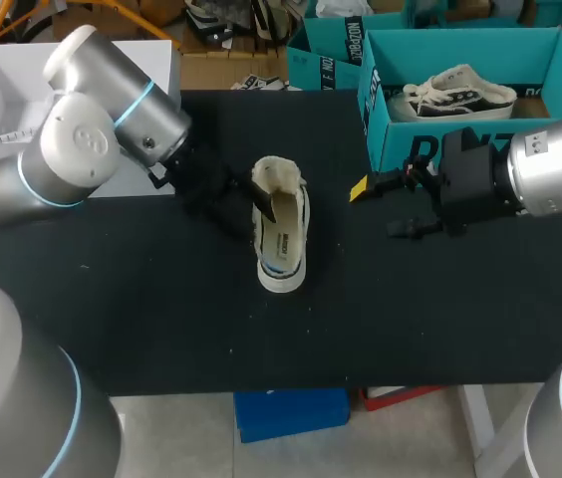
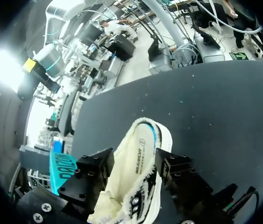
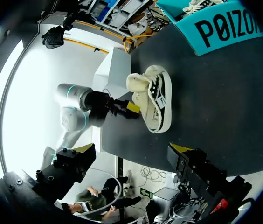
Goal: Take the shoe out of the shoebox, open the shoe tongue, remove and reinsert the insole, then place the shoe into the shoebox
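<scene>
Cream fleece-lined shoe (image 2: pixel 140 154) on the dark table (image 2: pixel 215 107), between the end effector's (image 2: pixel 136 162) two black fingers (image 2: pixel 92 175).

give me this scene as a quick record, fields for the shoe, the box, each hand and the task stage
shoe: white, mid table, outside the box
shoebox: teal, open, far right; second shoe inside
left hand: closing on the shoe's heel end
right hand: open, empty, in front of the shoebox
stage: shoe out, insole lying in it

shoe (image 1: pixel 281 234) on the table (image 1: pixel 161 329), shoebox (image 1: pixel 430 134) behind to its right.
</scene>
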You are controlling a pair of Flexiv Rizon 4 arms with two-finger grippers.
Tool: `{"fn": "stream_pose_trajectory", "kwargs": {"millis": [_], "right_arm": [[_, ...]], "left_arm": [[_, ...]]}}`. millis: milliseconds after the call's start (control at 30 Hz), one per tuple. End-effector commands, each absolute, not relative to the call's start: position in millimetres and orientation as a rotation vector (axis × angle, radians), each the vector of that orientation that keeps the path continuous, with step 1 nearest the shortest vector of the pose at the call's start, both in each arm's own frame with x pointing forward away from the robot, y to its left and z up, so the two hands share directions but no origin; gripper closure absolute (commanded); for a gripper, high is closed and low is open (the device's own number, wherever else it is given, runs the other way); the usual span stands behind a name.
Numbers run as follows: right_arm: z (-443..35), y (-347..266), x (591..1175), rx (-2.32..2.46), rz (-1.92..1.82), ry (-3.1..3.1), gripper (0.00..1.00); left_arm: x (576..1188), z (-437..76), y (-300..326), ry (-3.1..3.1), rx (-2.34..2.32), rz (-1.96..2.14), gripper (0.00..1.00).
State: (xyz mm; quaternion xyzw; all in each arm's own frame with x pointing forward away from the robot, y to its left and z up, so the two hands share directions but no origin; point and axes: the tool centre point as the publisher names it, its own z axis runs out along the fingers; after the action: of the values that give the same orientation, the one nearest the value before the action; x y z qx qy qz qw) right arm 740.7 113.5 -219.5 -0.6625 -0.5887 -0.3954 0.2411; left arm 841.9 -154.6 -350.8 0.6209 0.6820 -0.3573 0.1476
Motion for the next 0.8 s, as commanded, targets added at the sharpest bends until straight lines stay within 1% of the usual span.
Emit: {"fn": "stream_pose_trajectory", "kwargs": {"millis": [33,367,800], "right_arm": [[-220,114,741,-1.813,-1.082,-1.610,0.00],[-220,114,741,-1.813,-1.082,-1.610,0.00],[-220,114,741,-1.813,-1.082,-1.610,0.00]], "left_arm": [[834,-347,-160,2.007,1.821,-0.921,1.00],[828,-365,-164,2.075,1.936,-0.679,1.00],[828,-385,-172,2.077,1.988,-0.536,1.00]]}}
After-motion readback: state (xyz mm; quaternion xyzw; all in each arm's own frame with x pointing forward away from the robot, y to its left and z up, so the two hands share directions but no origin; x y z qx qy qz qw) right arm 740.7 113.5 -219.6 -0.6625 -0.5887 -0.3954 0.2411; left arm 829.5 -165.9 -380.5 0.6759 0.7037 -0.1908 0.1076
